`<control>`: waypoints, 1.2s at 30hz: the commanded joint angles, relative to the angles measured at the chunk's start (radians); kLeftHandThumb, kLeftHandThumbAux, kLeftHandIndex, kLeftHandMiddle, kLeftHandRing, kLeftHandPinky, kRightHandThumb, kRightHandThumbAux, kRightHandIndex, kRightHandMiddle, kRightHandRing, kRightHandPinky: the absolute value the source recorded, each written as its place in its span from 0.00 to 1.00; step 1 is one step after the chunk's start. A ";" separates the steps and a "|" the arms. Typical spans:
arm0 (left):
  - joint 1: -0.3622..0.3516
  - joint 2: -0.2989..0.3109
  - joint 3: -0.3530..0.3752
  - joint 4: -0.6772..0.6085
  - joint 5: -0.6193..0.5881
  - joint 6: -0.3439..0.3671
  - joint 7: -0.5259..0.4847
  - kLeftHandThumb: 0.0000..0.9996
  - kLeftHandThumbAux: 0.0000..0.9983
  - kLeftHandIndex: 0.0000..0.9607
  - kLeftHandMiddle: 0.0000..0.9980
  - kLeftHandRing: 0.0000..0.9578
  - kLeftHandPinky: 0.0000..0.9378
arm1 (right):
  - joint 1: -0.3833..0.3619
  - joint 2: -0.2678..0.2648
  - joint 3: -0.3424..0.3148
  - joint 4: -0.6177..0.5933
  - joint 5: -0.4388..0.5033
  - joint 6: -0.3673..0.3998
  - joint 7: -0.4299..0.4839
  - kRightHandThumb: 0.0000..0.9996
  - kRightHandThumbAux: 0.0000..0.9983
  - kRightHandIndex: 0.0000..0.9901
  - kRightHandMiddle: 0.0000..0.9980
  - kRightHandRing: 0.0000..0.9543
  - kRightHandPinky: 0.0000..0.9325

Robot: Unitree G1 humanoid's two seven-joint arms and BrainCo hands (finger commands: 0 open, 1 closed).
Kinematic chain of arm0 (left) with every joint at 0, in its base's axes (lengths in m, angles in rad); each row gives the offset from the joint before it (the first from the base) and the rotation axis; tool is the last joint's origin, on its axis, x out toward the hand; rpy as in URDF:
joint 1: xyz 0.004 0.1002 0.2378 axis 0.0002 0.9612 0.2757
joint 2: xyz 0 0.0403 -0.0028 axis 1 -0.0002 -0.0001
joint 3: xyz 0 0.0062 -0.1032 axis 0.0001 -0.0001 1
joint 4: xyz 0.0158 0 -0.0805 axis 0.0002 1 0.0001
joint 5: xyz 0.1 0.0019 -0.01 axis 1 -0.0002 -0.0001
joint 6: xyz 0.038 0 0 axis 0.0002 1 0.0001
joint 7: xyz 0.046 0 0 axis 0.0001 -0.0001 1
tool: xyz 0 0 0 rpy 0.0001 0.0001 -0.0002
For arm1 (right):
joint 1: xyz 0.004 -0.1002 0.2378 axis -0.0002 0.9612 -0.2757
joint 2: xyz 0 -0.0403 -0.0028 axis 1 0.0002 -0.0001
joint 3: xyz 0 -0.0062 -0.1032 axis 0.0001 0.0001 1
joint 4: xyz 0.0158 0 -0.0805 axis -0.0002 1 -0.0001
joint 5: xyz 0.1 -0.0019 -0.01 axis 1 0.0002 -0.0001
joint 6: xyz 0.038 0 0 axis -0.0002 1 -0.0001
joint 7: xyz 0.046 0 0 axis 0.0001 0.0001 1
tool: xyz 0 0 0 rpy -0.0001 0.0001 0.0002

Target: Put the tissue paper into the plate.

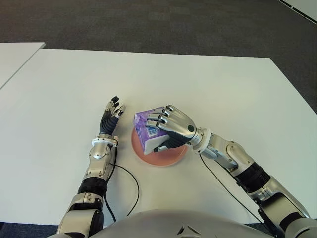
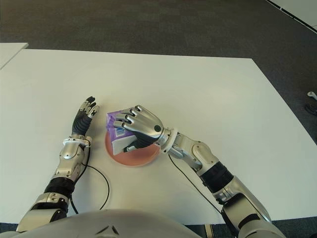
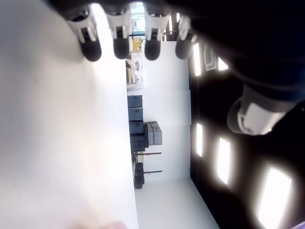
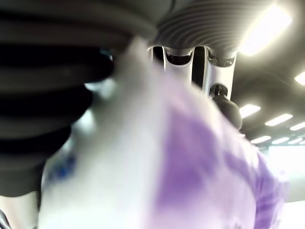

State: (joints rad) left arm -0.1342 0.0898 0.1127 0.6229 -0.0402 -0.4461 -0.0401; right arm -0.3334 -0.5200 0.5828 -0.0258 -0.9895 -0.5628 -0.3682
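Right hand (image 1: 171,130) is wrapped over the tissue pack (image 1: 144,130), fingers (image 1: 157,118) curled across its top and far face, thumb on the near side. Right wrist view confirms it: purple-and-white pack fills the palm. Pack sits over the pink plate (image 1: 171,157), which lies near the middle of the white table (image 1: 213,94), closer to the near edge. Can't tell whether the pack's underside touches the plate or hovers just above it; it looks tilted, and its left part seems to overhang the plate's left rim.

Left hand (image 1: 110,119) idle just beside the plate on its left, fingers straight and spread, holding nothing.

Step in hand, as I read it: set down and release. To do it well:
- nudge the pack toward the plate centre before letting go, so it doesn't tip off the left rim
- lower until the base seats flat
- open fingers and thumb together, then lift straight up so no finger drags the wrapper
- keep the left hand clear of the rim
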 commanded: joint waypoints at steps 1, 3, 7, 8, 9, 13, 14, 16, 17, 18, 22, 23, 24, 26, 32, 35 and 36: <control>0.071 -0.009 -0.003 0.043 0.003 0.054 0.001 0.00 0.46 0.00 0.00 0.00 0.00 | 0.002 0.017 -0.001 0.041 -0.054 -0.007 -0.033 0.73 0.71 0.44 0.82 0.85 0.88; 0.070 -0.007 -0.004 0.043 0.002 0.054 -0.005 0.00 0.46 0.00 0.00 0.00 0.00 | 0.003 0.023 0.003 0.065 -0.073 -0.005 -0.049 0.73 0.71 0.44 0.82 0.86 0.88; 0.069 -0.006 -0.004 0.046 0.000 0.049 -0.008 0.00 0.46 0.00 0.00 0.00 0.00 | 0.003 0.036 0.005 0.114 -0.078 0.002 -0.045 0.74 0.71 0.44 0.82 0.85 0.87; 0.070 -0.006 -0.004 0.045 -0.001 0.046 -0.009 0.00 0.47 0.00 0.00 0.00 0.00 | 0.004 0.041 0.004 0.124 -0.073 0.004 -0.040 0.74 0.71 0.44 0.82 0.85 0.86; 0.071 -0.006 -0.003 0.045 -0.002 0.045 -0.010 0.00 0.47 0.00 0.00 0.00 0.00 | 0.005 0.044 0.003 0.130 -0.070 0.004 -0.036 0.74 0.71 0.44 0.81 0.84 0.84; 0.072 -0.004 -0.003 0.047 -0.005 0.034 -0.015 0.00 0.48 0.00 0.00 0.00 0.00 | 0.018 0.062 -0.008 0.133 -0.045 0.031 0.013 0.72 0.72 0.44 0.71 0.72 0.71; 0.073 -0.003 -0.003 0.047 -0.004 0.031 -0.017 0.00 0.48 0.00 0.00 0.00 0.00 | 0.018 0.055 -0.006 0.125 -0.054 0.048 0.053 0.71 0.72 0.43 0.69 0.69 0.68; 0.074 -0.001 -0.005 0.049 -0.003 0.026 -0.019 0.00 0.48 0.00 0.00 0.00 0.00 | 0.017 0.043 -0.004 0.109 -0.069 0.070 0.117 0.42 0.66 0.24 0.34 0.33 0.29; 0.074 0.000 -0.005 0.049 -0.002 0.024 -0.020 0.00 0.47 0.00 0.00 0.00 0.00 | 0.017 0.039 -0.003 0.102 -0.074 0.077 0.139 0.37 0.65 0.20 0.29 0.27 0.23; 0.075 0.001 -0.006 0.050 -0.001 0.019 -0.022 0.00 0.47 0.00 0.00 0.00 0.00 | 0.015 0.034 -0.001 0.095 -0.083 0.084 0.161 0.30 0.63 0.15 0.21 0.18 0.15; 0.077 0.003 -0.008 0.050 0.001 0.005 -0.026 0.00 0.47 0.00 0.00 0.00 0.00 | 0.017 0.026 -0.004 0.081 -0.099 0.101 0.205 0.12 0.56 0.03 0.05 0.04 0.03; 0.077 0.003 -0.008 0.049 0.000 0.001 -0.026 0.00 0.47 0.00 0.00 0.00 0.00 | 0.018 0.025 -0.005 0.079 -0.101 0.104 0.210 0.10 0.55 0.02 0.04 0.03 0.02; 0.078 0.001 -0.006 0.047 -0.004 0.000 -0.026 0.00 0.47 0.00 0.00 0.00 0.00 | 0.020 0.025 -0.008 0.078 -0.101 0.109 0.213 0.07 0.54 0.02 0.02 0.02 0.02; 0.079 -0.003 -0.003 0.045 -0.010 0.001 -0.024 0.00 0.48 0.00 0.00 0.00 0.00 | 0.024 0.026 -0.012 0.079 -0.096 0.115 0.214 0.04 0.49 0.01 0.01 0.01 0.01; 0.080 -0.010 0.001 0.036 -0.020 0.015 -0.016 0.00 0.48 0.00 0.00 0.00 0.00 | 0.033 0.032 -0.025 0.091 -0.063 0.108 0.197 0.00 0.42 0.00 0.00 0.00 0.00; 0.080 -0.010 0.002 0.034 -0.024 0.018 -0.015 0.00 0.49 0.00 0.00 0.00 0.00 | 0.036 0.035 -0.030 0.097 -0.048 0.100 0.186 0.00 0.39 0.00 0.00 0.00 0.00; 0.080 -0.010 0.002 0.034 -0.025 0.018 -0.016 0.00 0.49 0.00 0.00 0.00 0.00 | 0.037 0.035 -0.031 0.100 -0.044 0.098 0.183 0.00 0.38 0.00 0.00 0.00 0.00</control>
State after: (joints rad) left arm -0.1157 0.0934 0.1124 0.6118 -0.0608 -0.4805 -0.0501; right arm -0.3170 -0.4811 0.5601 0.0521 -1.0512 -0.4603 -0.1847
